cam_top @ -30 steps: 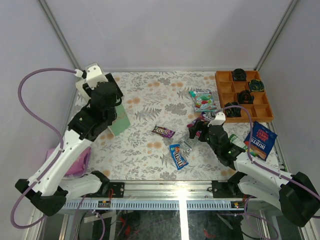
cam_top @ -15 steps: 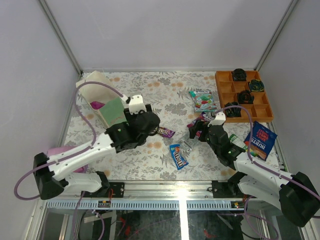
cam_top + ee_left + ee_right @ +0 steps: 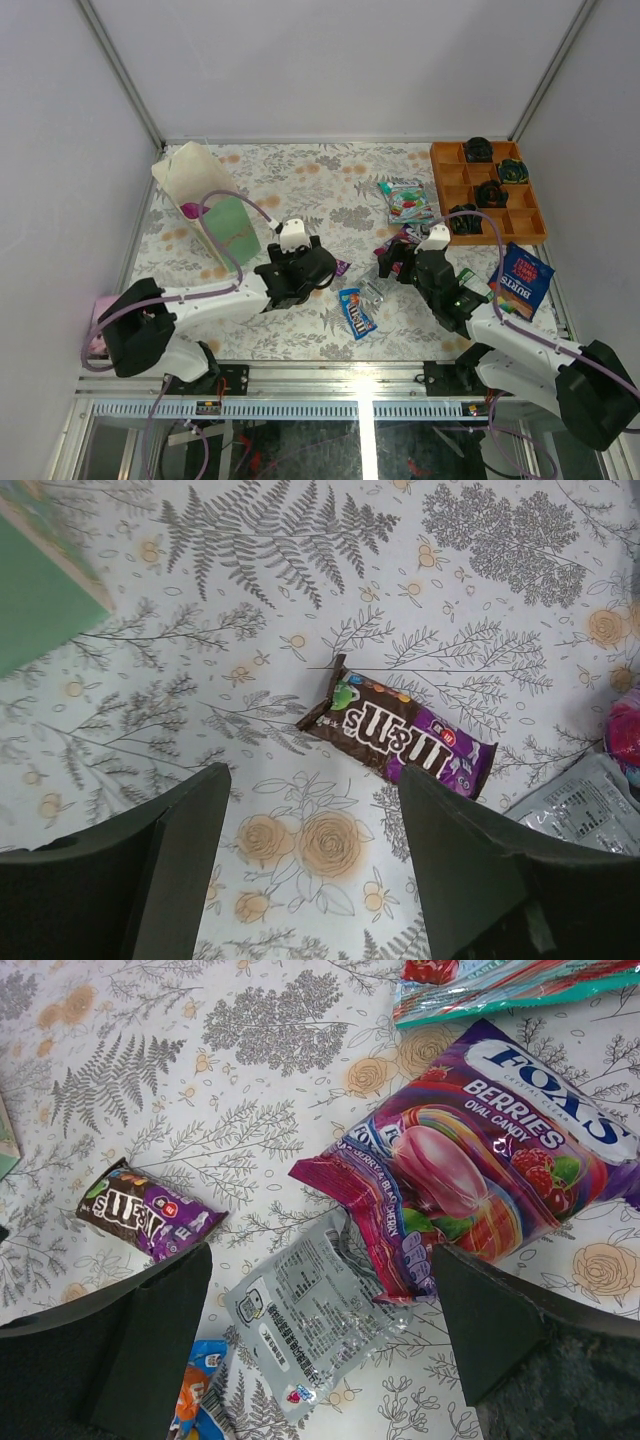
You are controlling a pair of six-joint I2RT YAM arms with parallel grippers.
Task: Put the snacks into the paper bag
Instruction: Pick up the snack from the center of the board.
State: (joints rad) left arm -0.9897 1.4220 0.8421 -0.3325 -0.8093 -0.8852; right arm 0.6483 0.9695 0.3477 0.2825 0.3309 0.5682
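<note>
Left fingers (image 3: 185, 830) swung from cream-and-mint paper bag (image 3: 215, 205) to dark candy packet (image 3: 400, 740) — spread, empty; right fingers (image 3: 150, 1330) wide, empty, over magenta foil bag (image 3: 470, 1170).

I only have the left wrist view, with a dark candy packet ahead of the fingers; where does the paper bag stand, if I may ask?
Observer: The paper bag stands upright at the table's far-left side, away from the left gripper.
Operator: Anything in it?
Observer: A magenta item shows at its opening.
Operator: And the right arm?
Observer: The right gripper hangs open above a silver wrapper and Fox's candy bag.
</note>
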